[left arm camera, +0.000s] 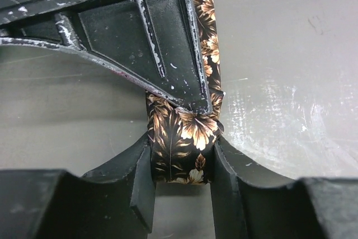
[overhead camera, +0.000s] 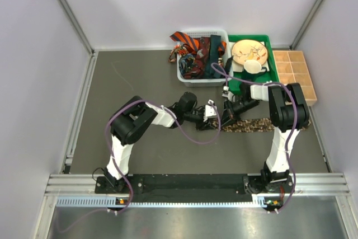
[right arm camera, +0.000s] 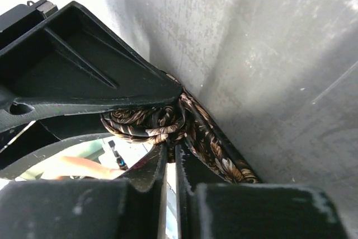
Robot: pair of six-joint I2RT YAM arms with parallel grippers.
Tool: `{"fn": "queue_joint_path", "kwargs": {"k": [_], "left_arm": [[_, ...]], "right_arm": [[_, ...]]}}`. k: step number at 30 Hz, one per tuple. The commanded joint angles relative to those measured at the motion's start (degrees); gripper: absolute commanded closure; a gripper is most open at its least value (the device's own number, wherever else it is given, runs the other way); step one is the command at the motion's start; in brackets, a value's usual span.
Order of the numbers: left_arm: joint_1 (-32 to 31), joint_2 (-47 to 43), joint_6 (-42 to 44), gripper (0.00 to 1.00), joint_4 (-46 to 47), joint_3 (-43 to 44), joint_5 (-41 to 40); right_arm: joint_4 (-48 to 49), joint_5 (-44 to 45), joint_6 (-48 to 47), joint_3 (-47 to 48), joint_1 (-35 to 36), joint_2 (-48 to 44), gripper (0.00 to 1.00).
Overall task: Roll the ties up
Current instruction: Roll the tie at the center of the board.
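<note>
Seemingly both claws low on tie

the left gripper presses its black fingers on both sides of a rolled dark fabric necktie with beige leaf print. the black right gripper touches the roll at its far side, above the grey table.

Likely a robotics lab: white enclosure walls, aluminium rail, grey table.

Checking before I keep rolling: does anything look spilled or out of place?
The orange-black striped tie hangs over the far-left corner of the white basket, with more fabric trailing onto the table. The brown patterned tie looks fine.
</note>
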Motion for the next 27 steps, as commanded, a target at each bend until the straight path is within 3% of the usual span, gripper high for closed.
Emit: {"fn": "queue_joint_path", "kwargs": {"k": [1,2,5,10,17,21,27], "left_arm": [[-0.31,-1.38,4.34,0.73,-13.13,0.63,-3.57],[-0.22,-1.73,4.25,0.76,-14.19,0.54,-4.36],[-0.22,-2.09,2.16,0.86,-16.75,-0.08,-6.9],[-0.4,-2.61,-2.24,0.96,-19.65,0.1,-9.46],[-0.4,-2.18,-3.48,1.0,-20.27,0.1,-9.11],[-0.4,-0.95,-3.92,1.0,-21.32,1.24,-10.43],[-0.4,-1.21,-4.19,1.0,-22.38,1.51,-12.8]], "right_arm": [[-1.69,-2.57,-0.21,1.38,-0.27,-3.14,0.91],[-2.91,-2.84,-0.65,1.56,-0.27,-3.68,0.82],[-4.33,-2.06,-1.71,1.04,-0.62,-6.84,0.68],[-2.49,-0.21,-0.57,-1.07,-1.15,-10.71,0.59],[4.11,9.62,2.43,-0.63,-1.15,-10.28,0.64],[2.8,17.0,1.72,-1.42,-1.15,-7.82,0.69],[-0.63,19.48,-1.88,-3.1,-1.15,-7.99,0.75]]}}
